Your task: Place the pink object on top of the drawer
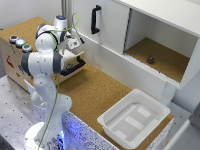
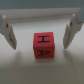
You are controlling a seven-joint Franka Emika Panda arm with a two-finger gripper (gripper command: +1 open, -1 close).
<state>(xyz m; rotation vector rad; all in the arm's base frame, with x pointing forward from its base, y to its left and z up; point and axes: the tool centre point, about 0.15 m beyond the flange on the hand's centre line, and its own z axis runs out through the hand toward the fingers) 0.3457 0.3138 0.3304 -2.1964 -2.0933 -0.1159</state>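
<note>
The pink cube (image 2: 43, 45) with dark letters on its faces lies on a pale surface in the wrist view. My gripper (image 2: 39, 42) is open, with one finger (image 2: 8, 33) on each side of the cube and a gap between each finger and it. In the exterior view the gripper (image 1: 75, 43) hangs over the opened plywood drawer (image 1: 71, 62) with the black bar handle (image 1: 74, 66). The cube is hidden there behind the arm. The drawer sits in the small wooden unit with the cork-brown top (image 1: 27, 27).
Coloured round buttons (image 1: 20, 43) sit on the unit's top near its front edge. A big white cabinet (image 1: 107, 25) with a vertical black handle stands behind, with a small dark object (image 1: 150, 60) in its open compartment. A white tray (image 1: 134, 118) lies on the cork table.
</note>
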